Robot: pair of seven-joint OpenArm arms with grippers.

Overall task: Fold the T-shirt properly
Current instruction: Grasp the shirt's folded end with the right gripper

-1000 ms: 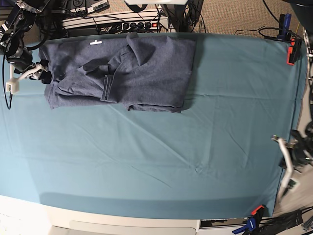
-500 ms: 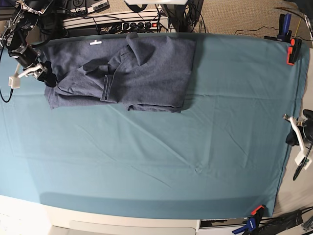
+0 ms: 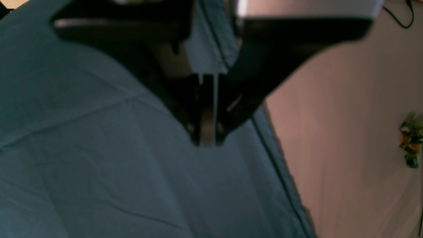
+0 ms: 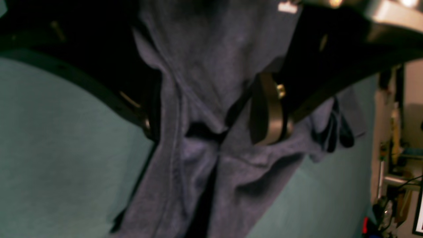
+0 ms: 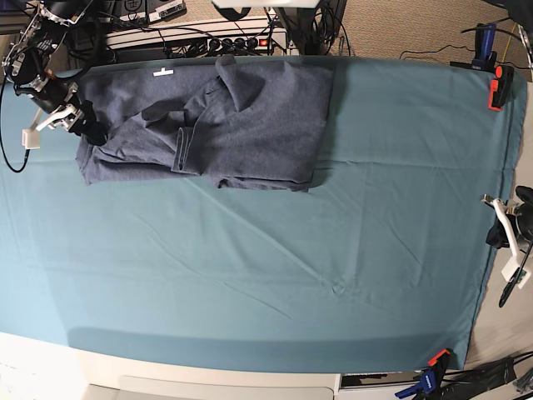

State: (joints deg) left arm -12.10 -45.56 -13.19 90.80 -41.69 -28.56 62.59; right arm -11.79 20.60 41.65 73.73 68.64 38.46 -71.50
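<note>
Grey-blue cloth filled the right gripper (image 4: 211,132): in the right wrist view its dark fingers (image 4: 269,110) were part open around a bunched fold of the T-shirt (image 4: 211,59), the fabric puckered between them and trailing down over the teal cloth (image 4: 62,148). In the base view that gripper (image 5: 81,119) sat at the shirt's left edge, at the far left of the table. From there the T-shirt (image 5: 250,125) spread rightward along the far edge, loosely folded, rumpled, a sleeve turned over near its middle and a small white tag (image 5: 163,72) at its far edge.

The left gripper (image 3: 206,138) was pressed closed with nothing between its jaws, which met in a thin line in the left wrist view; it hung over the right margin of the teal cloth, beside the hem. In the base view it (image 5: 510,275) stood off the right edge of the table, well apart from the shirt. Wide creased teal cloth (image 5: 275,267) lay between them. Red and blue clamps (image 5: 498,83) held the cloth at the far right corner, and another pair (image 5: 431,377) at the near right corner.
</note>
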